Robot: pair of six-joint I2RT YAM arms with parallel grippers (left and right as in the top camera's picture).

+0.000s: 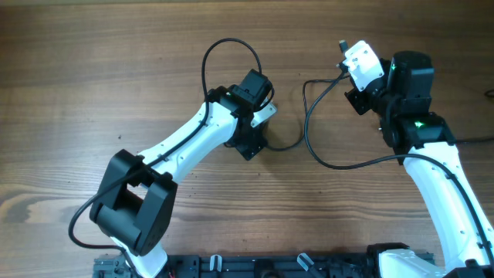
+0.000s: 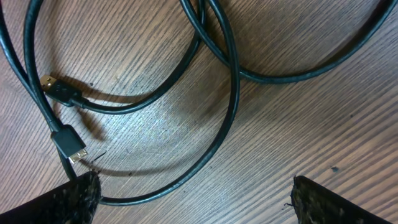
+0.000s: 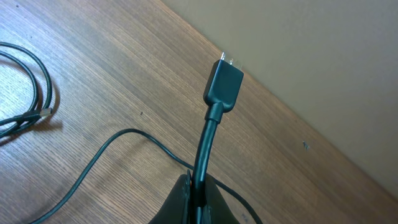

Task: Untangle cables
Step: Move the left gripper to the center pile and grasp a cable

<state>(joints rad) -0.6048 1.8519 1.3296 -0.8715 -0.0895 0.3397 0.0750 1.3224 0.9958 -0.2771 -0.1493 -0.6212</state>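
Wooden tabletop [image 1: 93, 69] holds the black cables [image 2: 237, 81], looped loosely between my two arms. My left gripper [image 2: 194, 198] hovers released over the loops. My right gripper [image 3: 196, 190] is clenched on one of the cables just behind its plug [image 3: 224, 84].

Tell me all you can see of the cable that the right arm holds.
The cable is thin and black, ending in a flat black plug with a metal tip. The right gripper has its jaws shut on it below the plug, which sticks out above the wooden table. The rest curves away across the wood.
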